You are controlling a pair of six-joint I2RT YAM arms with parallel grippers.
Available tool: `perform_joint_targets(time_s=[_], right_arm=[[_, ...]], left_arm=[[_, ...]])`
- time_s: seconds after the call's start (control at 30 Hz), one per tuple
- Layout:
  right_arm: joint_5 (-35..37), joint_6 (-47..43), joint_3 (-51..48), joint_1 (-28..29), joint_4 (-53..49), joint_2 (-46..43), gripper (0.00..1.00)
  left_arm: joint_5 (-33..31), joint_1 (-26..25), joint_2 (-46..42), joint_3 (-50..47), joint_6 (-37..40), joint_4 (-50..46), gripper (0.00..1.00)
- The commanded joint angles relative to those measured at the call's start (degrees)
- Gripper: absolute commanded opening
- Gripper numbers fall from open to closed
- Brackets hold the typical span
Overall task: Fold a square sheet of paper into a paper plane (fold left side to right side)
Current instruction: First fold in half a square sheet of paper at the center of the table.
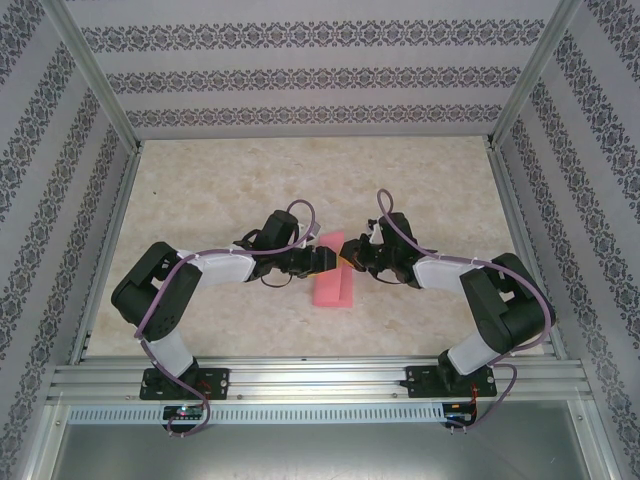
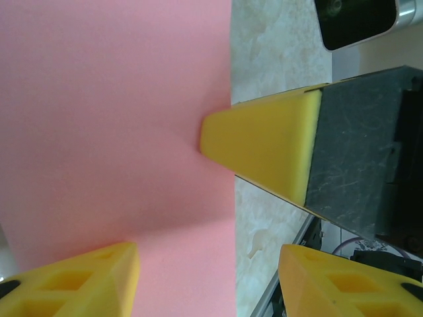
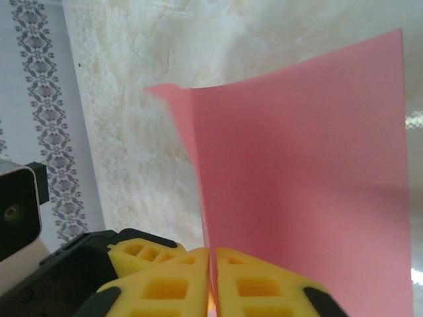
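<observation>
Pinch looks firm: my right gripper [image 3: 210, 274] is pressed together on an edge of the thin pink-red square sheet of paper [image 1: 333, 287]. The sheet sits mid-worktop [image 1: 300, 180] between both arms, its long axis running away from the bases. My left gripper [image 2: 210, 281] hangs spread just beside that pinch, straddling the sheet's edge and gripping nothing, so I judge the right arm leads the fold. The right wrist view shows the sheet standing up with a curled corner; overhead it reads as a flat strip.

Far half of table [image 1: 300, 170] is open; centre's crowded w/ left gripper [image 1: 325, 262] & right gripper [image 1: 352, 256] (tips nearly meeting) over the paper [image 1: 333, 290].
</observation>
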Motion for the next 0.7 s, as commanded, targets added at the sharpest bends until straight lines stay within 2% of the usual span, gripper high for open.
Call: perform_joint_targets(time_s=[0.0,0.13,0.3,0.67], right_arm=[[0.82,-3.36,2.35,-0.13,-2.83,-0.17,0.03],[2.17,-7.58,4.38,-0.79,-8.48,-0.04,0.01],[3.73,-10.38,5.77,-1.50,-12.41,0.50,0.02],[6.17,-13.14,6.43,-2.12,-15.63,1.74,0.05]], left_arm=[[-2.58,-0.76,-2.08,2.22,2.29,-3.13,0.60],[-12.59,-0.76,-5.53,4.10,5.41,-15.65,0.62],[-21.53,-1.15,-5.51,6.36,6.35,-25.07,0.65],[-22.64,-3.68,3.13,13.76,5.35,-28.99,0.62]])
